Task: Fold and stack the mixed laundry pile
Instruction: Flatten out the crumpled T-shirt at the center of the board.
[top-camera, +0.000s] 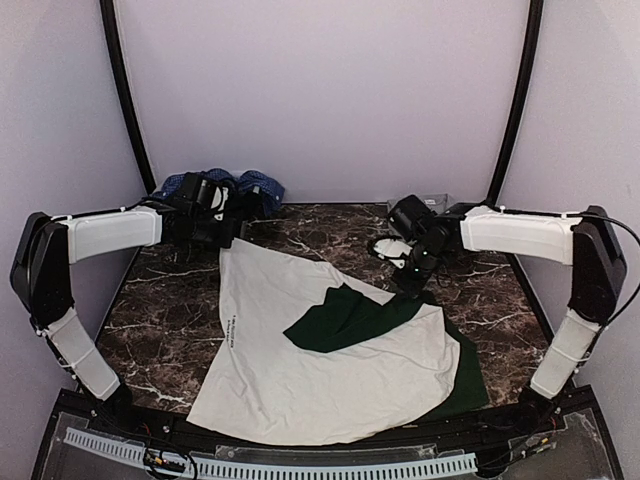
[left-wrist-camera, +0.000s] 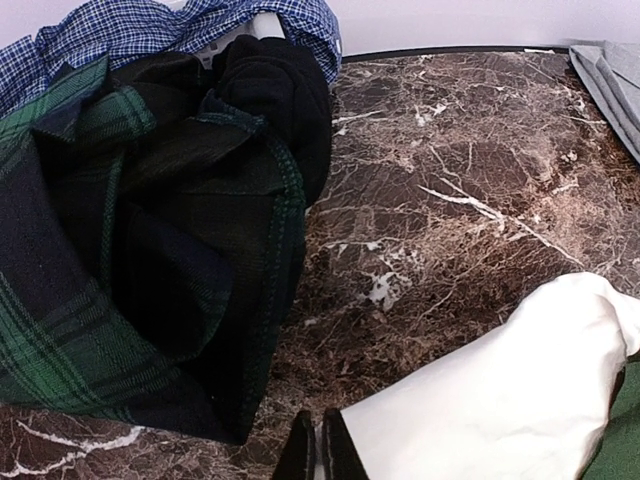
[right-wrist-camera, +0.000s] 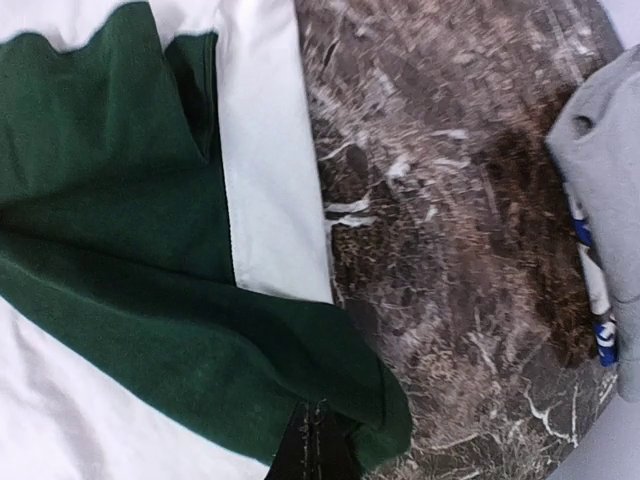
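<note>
A white tee (top-camera: 300, 370) with small black lettering lies spread across the marble table (top-camera: 160, 300), one dark green sleeve (top-camera: 345, 318) folded in over its middle. My left gripper (top-camera: 228, 240) is at the tee's far left corner. In the left wrist view it (left-wrist-camera: 320, 452) is shut, with a sliver of the white cloth (left-wrist-camera: 500, 400) pinched between its jaws. My right gripper (right-wrist-camera: 322, 440) is shut just above the green sleeve's (right-wrist-camera: 120, 200) end. The rest of the pile sits back left: a dark green tartan shirt (left-wrist-camera: 90, 270), a blue checked shirt (left-wrist-camera: 150, 30) and a dark item (left-wrist-camera: 275, 95).
A grey garment (right-wrist-camera: 605, 150) with a blue-and-white part lies at the back right of the table, close to my right gripper. The pale grey slatted basket rim (top-camera: 300, 466) runs along the near edge. Curved black poles stand at both back corners.
</note>
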